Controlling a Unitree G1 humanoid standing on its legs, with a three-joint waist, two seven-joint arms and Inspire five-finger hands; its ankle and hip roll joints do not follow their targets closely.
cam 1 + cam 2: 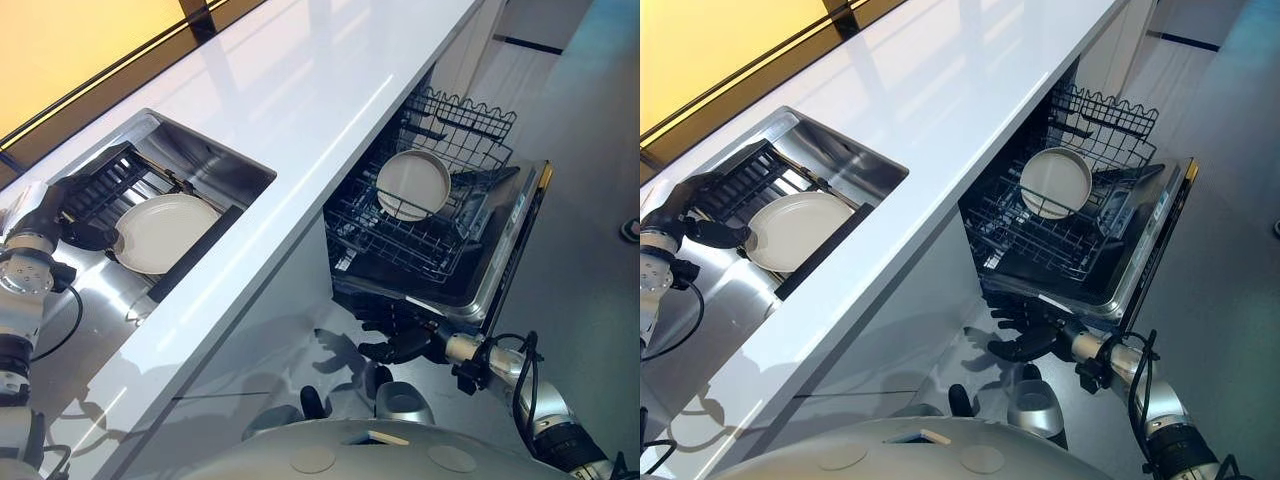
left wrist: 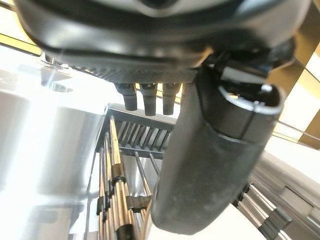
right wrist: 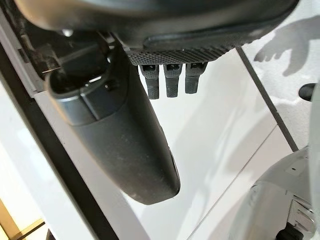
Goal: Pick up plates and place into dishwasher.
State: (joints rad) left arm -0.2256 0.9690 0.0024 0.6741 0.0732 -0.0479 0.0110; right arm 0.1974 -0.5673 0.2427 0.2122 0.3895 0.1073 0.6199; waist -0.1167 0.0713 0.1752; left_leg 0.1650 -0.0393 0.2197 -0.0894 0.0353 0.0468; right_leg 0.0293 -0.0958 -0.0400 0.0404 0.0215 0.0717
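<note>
Left eye view: a plate (image 1: 160, 231) in the sink (image 1: 215, 160) is approached at nine o'clock by the left hand (image 1: 62, 208), fingers relaxed, nothing held; the right hand (image 1: 400, 335) is spread wide below the dishwasher rack (image 1: 400, 245).

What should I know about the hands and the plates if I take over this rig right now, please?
Left hand: open, at the edge of the white plate lying on the rack in the sink; not gripping it yet.
Right hand: open, holding nothing, low beside the dishwasher door.
Done: one plate stands upright in the lower dishwasher rack, which is pulled out.
Left: grasp the sink plate, carry it over the counter and slot it into the rack.
</note>
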